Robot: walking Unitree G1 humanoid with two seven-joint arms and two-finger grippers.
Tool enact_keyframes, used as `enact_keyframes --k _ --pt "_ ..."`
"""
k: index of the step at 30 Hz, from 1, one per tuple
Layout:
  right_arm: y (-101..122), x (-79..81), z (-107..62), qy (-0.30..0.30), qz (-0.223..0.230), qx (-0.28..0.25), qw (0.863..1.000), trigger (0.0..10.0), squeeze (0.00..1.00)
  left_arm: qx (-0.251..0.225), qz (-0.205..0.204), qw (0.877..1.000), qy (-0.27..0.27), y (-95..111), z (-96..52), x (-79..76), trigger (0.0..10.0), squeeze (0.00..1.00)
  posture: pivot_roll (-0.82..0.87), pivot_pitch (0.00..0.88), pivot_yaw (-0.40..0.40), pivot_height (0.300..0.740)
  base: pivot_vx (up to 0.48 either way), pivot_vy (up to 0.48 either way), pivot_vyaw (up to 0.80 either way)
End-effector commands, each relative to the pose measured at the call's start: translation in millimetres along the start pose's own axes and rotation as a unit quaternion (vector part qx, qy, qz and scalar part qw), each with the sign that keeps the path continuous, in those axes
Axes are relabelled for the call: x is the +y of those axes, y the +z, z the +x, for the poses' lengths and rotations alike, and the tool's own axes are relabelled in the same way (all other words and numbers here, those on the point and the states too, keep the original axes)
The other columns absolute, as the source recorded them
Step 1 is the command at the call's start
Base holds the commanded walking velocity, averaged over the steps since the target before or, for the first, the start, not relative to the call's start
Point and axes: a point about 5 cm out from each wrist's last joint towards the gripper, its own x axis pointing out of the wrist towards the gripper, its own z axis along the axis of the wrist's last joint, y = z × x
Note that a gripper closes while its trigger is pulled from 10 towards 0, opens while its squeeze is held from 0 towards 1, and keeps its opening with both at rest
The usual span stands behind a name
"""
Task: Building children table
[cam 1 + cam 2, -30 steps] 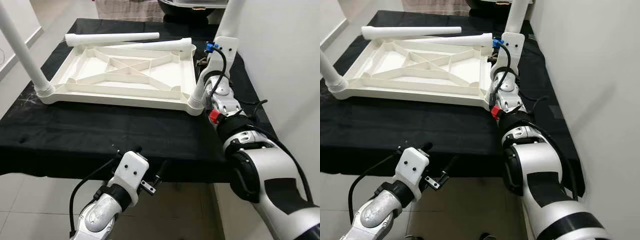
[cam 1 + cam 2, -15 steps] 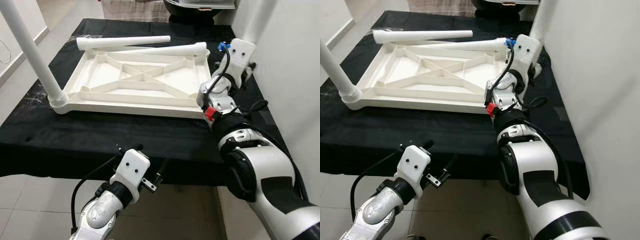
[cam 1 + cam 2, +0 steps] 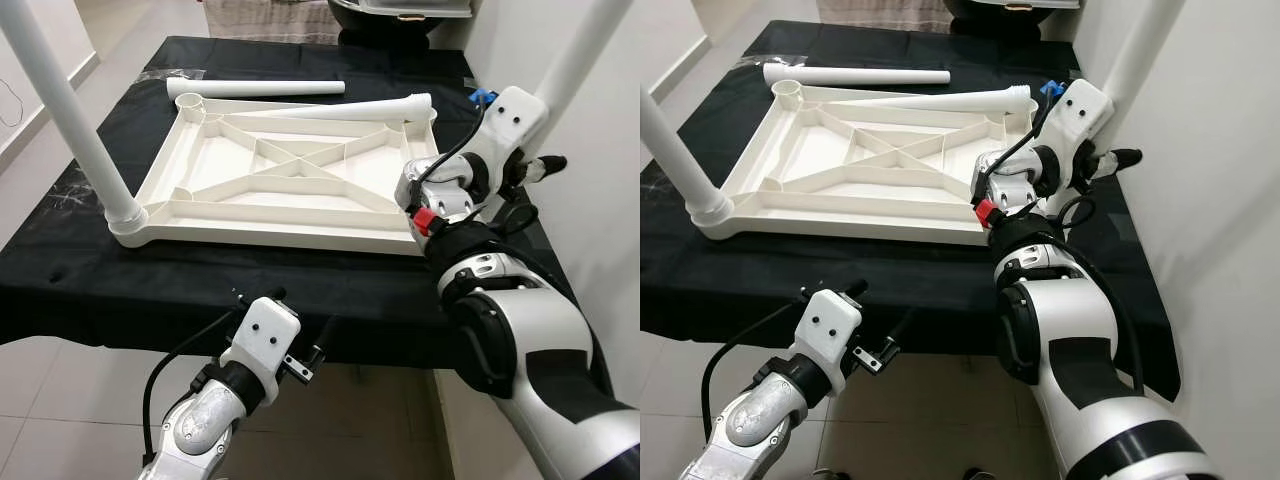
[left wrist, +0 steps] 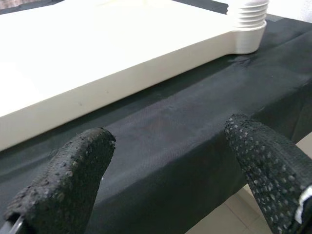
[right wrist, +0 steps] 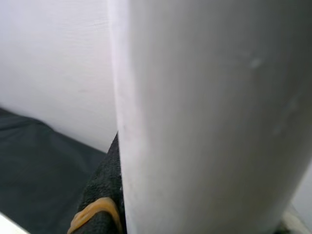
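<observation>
A white plastic tabletop (image 3: 262, 228) lies upside down on a black-clothed table (image 3: 120, 290). One white leg (image 3: 70, 110) stands in its near left corner. My right gripper (image 3: 535, 165) is shut on a second leg (image 3: 580, 60) at the near right corner. That leg leans toward the wall, and my arm hides its lower end. In the right wrist view the leg (image 5: 209, 112) lies against a black finger (image 5: 105, 204). Two loose legs (image 3: 255, 89) (image 3: 340, 108) lie along the far side. My left gripper (image 4: 165, 161) hangs open at the table's front edge.
A white wall (image 3: 610, 220) runs close along the right side of the table. Tiled floor (image 3: 60, 400) lies in front and to the left. A dark object (image 3: 400, 12) and a folded cloth (image 3: 265, 20) sit beyond the far edge.
The view has shifted. My right gripper has swung right toward the wall with the leg, which now leans more. The left arm has stayed put.
</observation>
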Motion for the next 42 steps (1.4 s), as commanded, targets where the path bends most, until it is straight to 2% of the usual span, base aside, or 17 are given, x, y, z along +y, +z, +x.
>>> enact_keyframes --k 1,5,12,15,24,34,35,36,37,38,42 --pt "-17 -9.6 5.9 -0.054 -0.034 0.044 0.997 10.0 0.00 0.009 0.001 1.000 -0.003 -4 -1.0 -0.9 10.0 0.00 0.12 0.201 -0.071 0.740 0.000 0.000 0.00" --pt "-17 -17.5 8.7 -0.127 -0.018 0.064 0.990 10.0 0.00 0.008 0.003 1.000 -0.002 -3 -0.2 -1.0 10.0 0.00 0.12 0.206 -0.075 0.740 0.000 0.000 0.00" --pt "-14 -20.3 8.5 -0.162 -0.026 0.060 0.985 10.0 0.00 0.008 0.006 1.000 -0.003 -3 -0.4 -1.3 10.0 0.00 0.12 0.208 -0.076 0.740 0.000 0.000 0.00" --pt "-14 -22.3 9.1 -0.181 -0.023 0.074 0.980 10.0 0.00 0.009 0.008 1.000 -0.005 -4 0.5 -1.0 10.0 0.00 0.13 0.208 -0.076 0.740 0.000 0.000 0.00" --pt "-15 -20.2 3.9 -0.173 -0.028 0.068 0.982 10.0 0.00 0.010 0.003 1.000 -0.007 -4 0.6 -2.4 10.0 0.00 0.12 0.213 -0.075 0.740 0.000 0.000 0.00" --pt "-17 -14.2 -5.2 -0.136 -0.022 0.063 0.988 10.0 0.00 0.010 0.005 1.000 -0.007 -5 0.7 -3.0 10.0 0.00 0.12 0.205 -0.072 0.740 0.000 0.000 0.00" --pt "-16 -13.3 -6.5 -0.132 -0.019 0.059 0.989 10.0 0.23 0.011 0.005 1.000 -0.007 -5 0.6 -3.1 10.0 0.00 0.12 0.205 -0.072 0.740 0.000 0.000 0.00" --pt "-15 -12.3 -7.4 -0.126 -0.018 0.053 0.990 10.0 0.64 0.012 0.004 1.000 -0.008 -6 0.4 -3.3 10.0 0.00 0.12 0.202 -0.069 0.740 0.000 0.000 0.00" --pt "-15 -11.8 -7.8 -0.123 -0.018 0.049 0.991 10.0 0.64 0.013 0.004 1.000 -0.009 -6 0.2 -3.4 10.0 0.00 0.12 0.202 -0.069 0.740 0.000 0.000 0.00" --pt "-14 -10.6 -8.4 -0.113 -0.018 0.044 0.992 10.0 1.00 0.013 0.003 1.000 -0.009 -6 0.1 -3.4 10.0 0.00 0.12 0.200 -0.070 0.740 0.000 0.000 0.00" --pt "-14 -9.3 -9.6 -0.104 -0.015 0.043 0.993 10.0 1.00 0.013 0.005 1.000 -0.008 -7 -0.1 -3.7 10.0 0.00 0.11 0.194 -0.069 0.740 0.000 0.000 0.00"
